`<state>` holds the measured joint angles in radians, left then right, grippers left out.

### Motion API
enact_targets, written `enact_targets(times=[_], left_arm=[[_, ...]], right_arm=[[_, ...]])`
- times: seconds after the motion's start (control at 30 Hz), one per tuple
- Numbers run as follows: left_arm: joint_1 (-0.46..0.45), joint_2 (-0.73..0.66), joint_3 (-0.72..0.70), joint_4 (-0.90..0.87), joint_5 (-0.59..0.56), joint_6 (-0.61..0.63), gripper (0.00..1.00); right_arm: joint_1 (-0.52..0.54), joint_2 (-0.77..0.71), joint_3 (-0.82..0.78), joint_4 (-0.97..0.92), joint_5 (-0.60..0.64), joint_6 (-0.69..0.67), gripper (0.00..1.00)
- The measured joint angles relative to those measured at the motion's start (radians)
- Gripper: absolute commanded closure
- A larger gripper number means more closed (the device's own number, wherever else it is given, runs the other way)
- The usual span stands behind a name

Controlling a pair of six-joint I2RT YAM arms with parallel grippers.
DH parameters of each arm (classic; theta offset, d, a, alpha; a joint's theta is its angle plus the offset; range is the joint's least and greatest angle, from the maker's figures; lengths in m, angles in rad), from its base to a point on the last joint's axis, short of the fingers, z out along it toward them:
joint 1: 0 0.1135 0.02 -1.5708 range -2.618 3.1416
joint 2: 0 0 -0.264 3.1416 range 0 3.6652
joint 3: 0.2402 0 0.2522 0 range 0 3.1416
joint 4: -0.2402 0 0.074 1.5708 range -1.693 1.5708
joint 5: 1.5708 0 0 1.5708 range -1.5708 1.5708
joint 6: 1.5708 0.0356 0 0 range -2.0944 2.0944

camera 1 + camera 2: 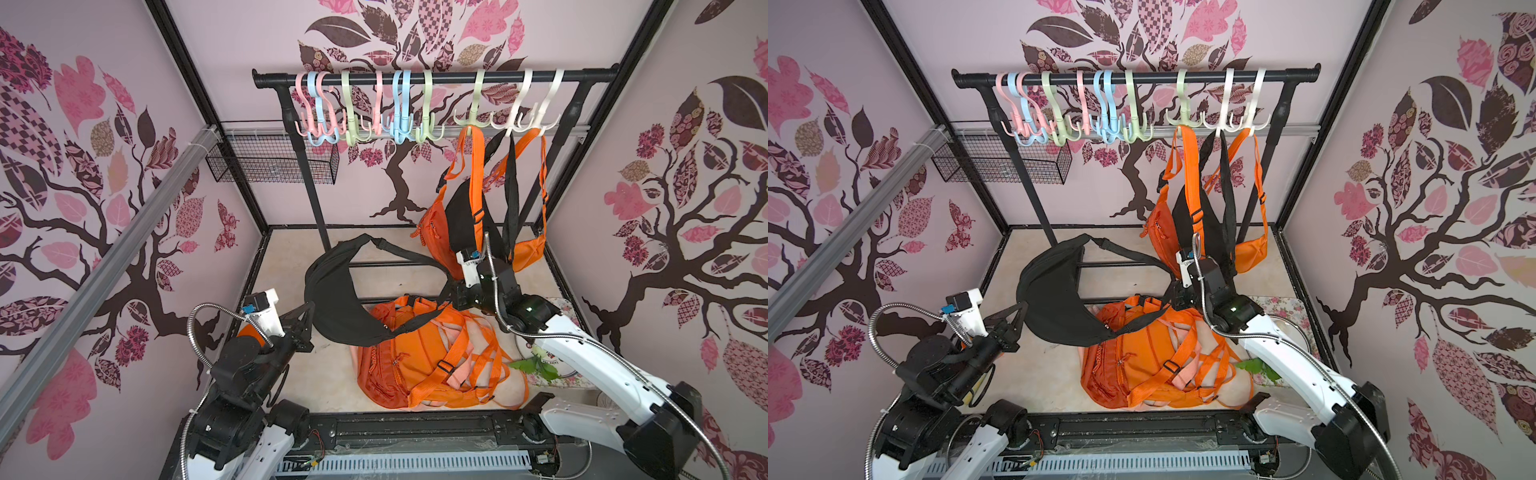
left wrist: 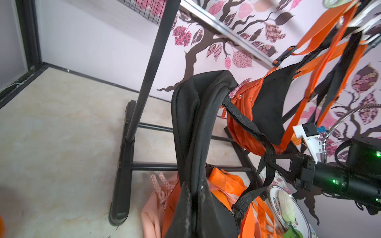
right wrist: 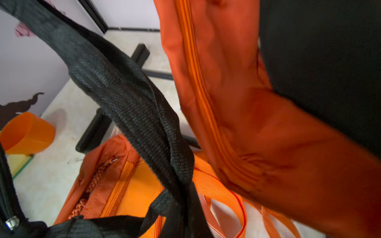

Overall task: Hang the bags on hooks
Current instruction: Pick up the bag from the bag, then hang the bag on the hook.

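Jaws of the left gripper (image 1: 309, 308) were pressed together on the fat end of the black sling bag (image 1: 332, 299). In the left wrist view the black cloth was squeezed between its two fingers (image 2: 203, 206). Jaws of the right gripper (image 1: 455, 296) were pinched shut on the bag's black strap (image 1: 409, 254). The left wrist view showed the strap running right into that gripper's tip, and the right wrist view showed the woven strap up close.

The black sling bag hung in the air between the two grippers. It was in front of the rack (image 1: 436, 77) and lower than its top bar. It was not on a hook yet.

Plastic hooks (image 1: 399, 112) in pink, blue, green and white hung in a row from the rack's top bar. At the end of the rack nearest the right arm, three other bags hung by their straps from a green hook (image 1: 469, 117) and the white hooks (image 1: 524, 118). They were an orange bag (image 1: 432, 224), a black bag (image 1: 465, 216) and a second orange bag (image 1: 528, 249).

A heap of orange bags (image 1: 415, 357) lay on the floor in front of the rack, under the held bag. A flowery plate (image 1: 557, 374) sat beside the heap, partly under the right arm. A wire basket (image 1: 270, 163) hung on the wall behind the rack, at the end nearest the left arm.
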<state>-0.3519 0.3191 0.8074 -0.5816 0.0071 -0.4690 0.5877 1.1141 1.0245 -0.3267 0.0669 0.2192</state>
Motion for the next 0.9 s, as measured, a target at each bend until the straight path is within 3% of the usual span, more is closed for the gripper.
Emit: enact_targets(times=[0.37, 0.57, 0.9], left_arm=[[0.0, -0.016, 0.007, 0.149, 0.065, 0.053, 1.0], [0.0, 0.004, 0.072, 0.217, 0.089, 0.085, 1.0], [0.0, 0.092, 0.227, 0.282, 0.115, 0.206, 1.0]], right_arm=[[0.0, 0.013, 0.309, 0.035, 0.126, -0.134, 1.0], [0.0, 0.176, 0.627, 0.094, 0.165, -0.229, 1.0], [0.0, 0.506, 1.206, 0.039, 0.146, -0.357, 1.0]])
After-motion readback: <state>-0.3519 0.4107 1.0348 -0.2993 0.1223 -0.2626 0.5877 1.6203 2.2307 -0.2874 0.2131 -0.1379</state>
